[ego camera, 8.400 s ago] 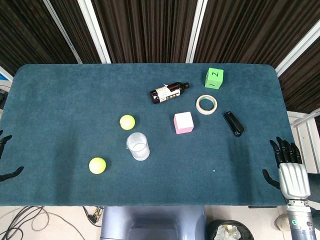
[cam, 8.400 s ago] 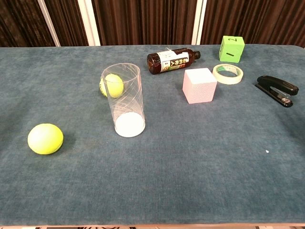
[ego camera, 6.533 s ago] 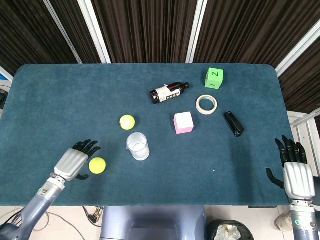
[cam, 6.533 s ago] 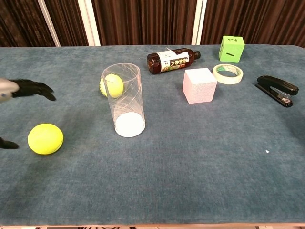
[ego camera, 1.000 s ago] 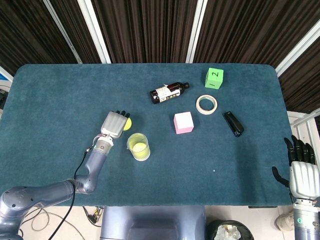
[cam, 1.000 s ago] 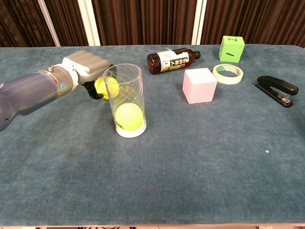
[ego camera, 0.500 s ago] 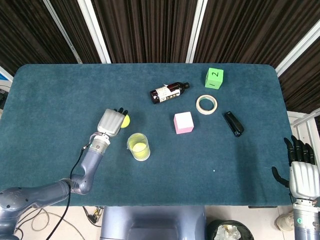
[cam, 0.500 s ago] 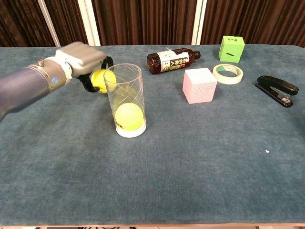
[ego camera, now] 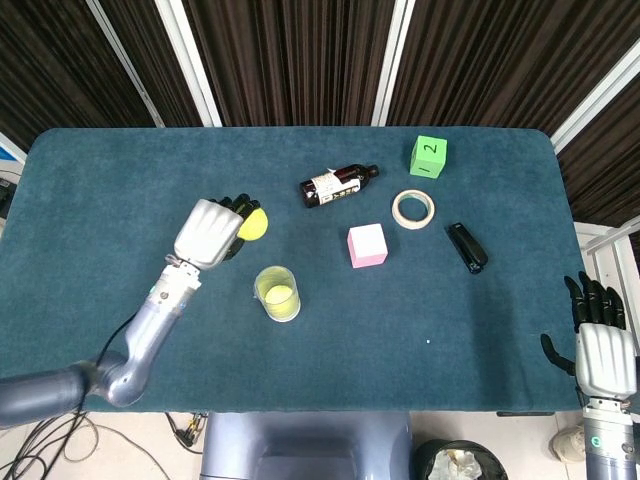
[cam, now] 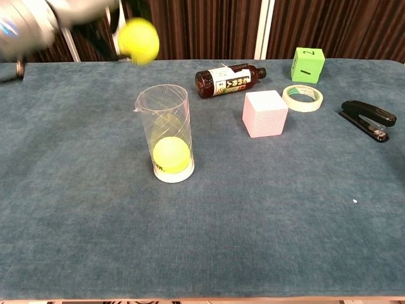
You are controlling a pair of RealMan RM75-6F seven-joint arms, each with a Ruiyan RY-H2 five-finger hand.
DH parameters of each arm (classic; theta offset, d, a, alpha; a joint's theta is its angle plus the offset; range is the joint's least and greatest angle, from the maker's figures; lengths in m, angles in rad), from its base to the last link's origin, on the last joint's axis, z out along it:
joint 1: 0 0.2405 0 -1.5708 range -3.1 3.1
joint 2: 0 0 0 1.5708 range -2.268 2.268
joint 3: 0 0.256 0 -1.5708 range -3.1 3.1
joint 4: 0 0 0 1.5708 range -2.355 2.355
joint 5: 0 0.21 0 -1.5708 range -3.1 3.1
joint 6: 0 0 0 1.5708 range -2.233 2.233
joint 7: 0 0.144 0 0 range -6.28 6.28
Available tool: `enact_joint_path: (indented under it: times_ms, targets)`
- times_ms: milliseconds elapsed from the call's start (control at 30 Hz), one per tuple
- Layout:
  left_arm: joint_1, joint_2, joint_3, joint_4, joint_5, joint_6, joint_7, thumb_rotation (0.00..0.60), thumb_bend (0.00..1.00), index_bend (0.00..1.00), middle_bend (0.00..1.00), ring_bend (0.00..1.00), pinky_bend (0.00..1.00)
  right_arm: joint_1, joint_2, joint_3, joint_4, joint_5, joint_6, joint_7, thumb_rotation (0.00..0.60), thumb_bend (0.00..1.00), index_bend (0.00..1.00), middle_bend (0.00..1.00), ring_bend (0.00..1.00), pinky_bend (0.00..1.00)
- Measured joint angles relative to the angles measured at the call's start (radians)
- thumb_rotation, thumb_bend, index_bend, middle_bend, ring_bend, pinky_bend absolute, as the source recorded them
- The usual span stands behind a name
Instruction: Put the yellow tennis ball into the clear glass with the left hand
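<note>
Left arm enters from 7 o'clock in the head view and reaches toward 1 o'clock, its forearm raised. Left hand (ego camera: 208, 233), back uppermost, grips a ball (ego camera: 252, 224) in its dark fingers (ego camera: 240, 206), which curl round it; in the chest view the hand (cam: 95, 11) is blurred at 11 o'clock. Right hand (ego camera: 597, 352) sits at 4 o'clock, back uppermost, fingers (ego camera: 592, 300) straight, spread and pointing to 12 o'clock, holding nothing.
</note>
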Motion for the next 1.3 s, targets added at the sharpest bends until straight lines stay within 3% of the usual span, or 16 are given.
enact_joint_path:
  times_ms: [167,367,867,1100,1300]
  targets:
    - [0.029,0.140,-0.004,-0.211,0.043,0.028,0.007,0.600,0.38,0.44,0.51,0.48,0.68,0.001,-0.002,-0.001,-0.003,-0.004,-0.001,0.000,0.600,0.35,0.09,0.00,0.00,0.00]
    - [0.041,0.195,0.011,-0.356,0.046,0.000,0.006,0.600,0.38,0.44,0.51,0.48,0.68,-0.001,0.001,0.003,-0.007,-0.007,0.009,0.005,0.600,0.35,0.09,0.00,0.00,0.00]
    - [0.011,0.119,0.066,-0.354,-0.005,-0.046,0.084,0.600,0.37,0.43,0.49,0.48,0.68,-0.004,0.008,0.012,-0.011,-0.004,0.019,0.019,0.600,0.35,0.09,0.00,0.00,0.00]
    - [0.001,0.111,0.071,-0.352,-0.041,-0.052,0.099,0.600,0.10,0.37,0.38,0.38,0.60,-0.002,0.010,0.013,-0.010,0.001,0.012,0.023,0.600,0.35,0.09,0.00,0.00,0.00]
    - [-0.008,0.116,0.062,-0.373,-0.066,-0.038,0.124,0.600,0.00,0.30,0.25,0.25,0.45,-0.002,0.009,0.014,-0.012,0.004,0.011,0.022,0.600,0.35,0.09,0.00,0.00,0.00]
